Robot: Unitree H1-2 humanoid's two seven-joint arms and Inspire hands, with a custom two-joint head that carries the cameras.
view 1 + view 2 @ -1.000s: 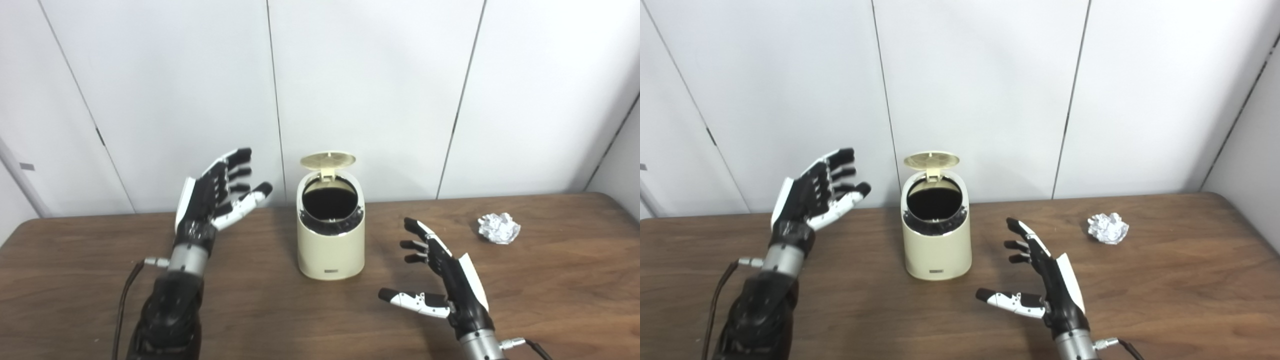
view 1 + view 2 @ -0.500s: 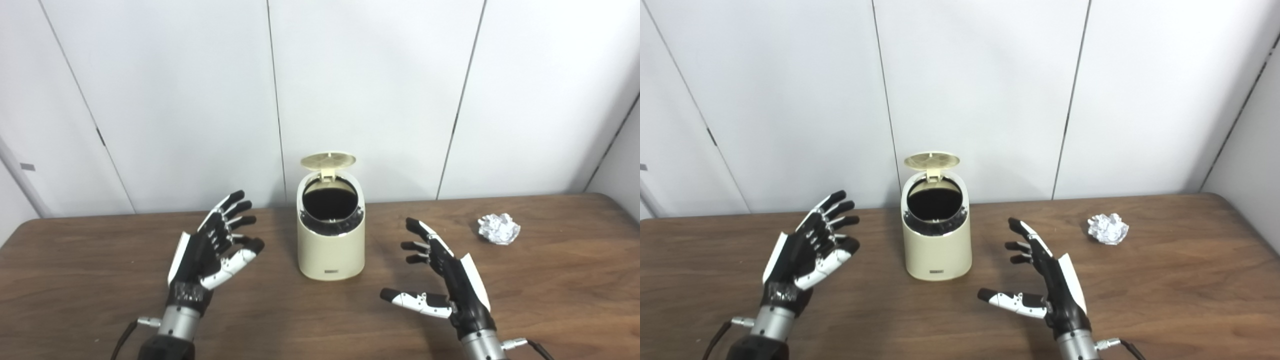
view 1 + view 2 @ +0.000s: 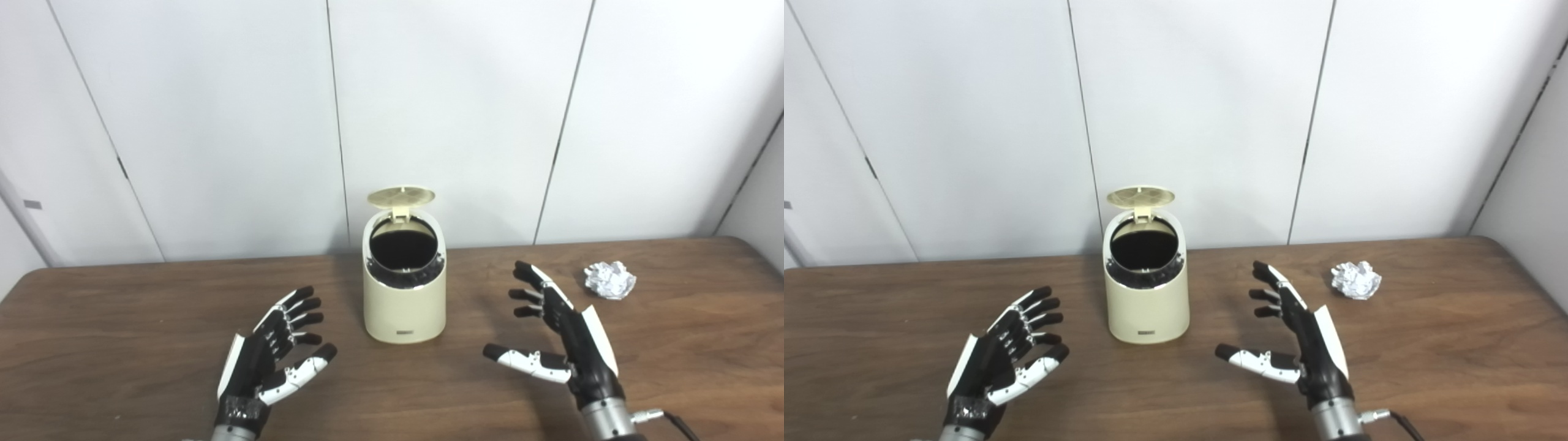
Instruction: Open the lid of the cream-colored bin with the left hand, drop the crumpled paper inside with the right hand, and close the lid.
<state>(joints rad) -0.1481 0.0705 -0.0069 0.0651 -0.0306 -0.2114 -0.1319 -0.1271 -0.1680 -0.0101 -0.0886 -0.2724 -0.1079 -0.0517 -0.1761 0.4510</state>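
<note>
Now left hand (image 3: 269, 361) (fingers spread, empty) has dropped, seemingly near the table (image 3: 122, 318).

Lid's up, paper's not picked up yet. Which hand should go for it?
Right hand: it is open and nearer the crumpled paper, on the same side of the bin. Left hand would have to cross.

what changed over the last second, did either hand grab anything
Neither hand grabbed anything. The left hand dropped from beside the bin's lid down and back toward the robot, open. The right hand shifted slightly toward the crumpled paper, also open. The bin stayed put with its lid up, and the paper stayed on the table.
</note>
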